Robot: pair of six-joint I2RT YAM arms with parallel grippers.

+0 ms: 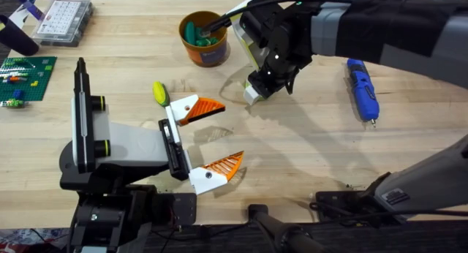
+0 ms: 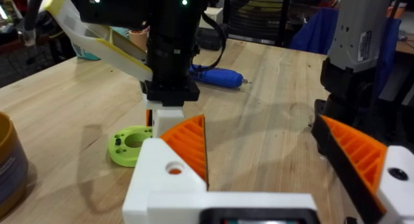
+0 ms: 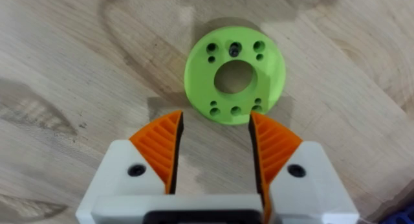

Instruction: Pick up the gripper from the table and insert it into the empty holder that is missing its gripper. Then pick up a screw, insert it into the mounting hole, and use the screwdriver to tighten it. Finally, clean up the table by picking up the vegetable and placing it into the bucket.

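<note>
A lime-green disc point(image 3: 235, 78) with a ring of small holes lies flat on the wooden table. A dark screw point(image 3: 235, 49) sits in one hole. My right gripper point(image 3: 213, 130) hangs straight over the disc, open, nothing between its orange pads; it also shows in the overhead view point(image 1: 253, 93). My left gripper point(image 1: 230, 132) is raised near the table's middle, open and empty. The blue screwdriver point(image 1: 363, 88) lies at the right. The orange bucket point(image 1: 205, 39) stands at the back with green pieces inside. A small yellow-green piece point(image 1: 159, 92) lies beside the left gripper. The holder is out of view.
A clear compartment box point(image 1: 62, 19) sits at the back left, and a green brick baseplate point(image 1: 25, 77) at the left edge. The left arm's grey link point(image 2: 356, 49) stands close beside my left gripper. Bare wood lies between the screwdriver and the right gripper.
</note>
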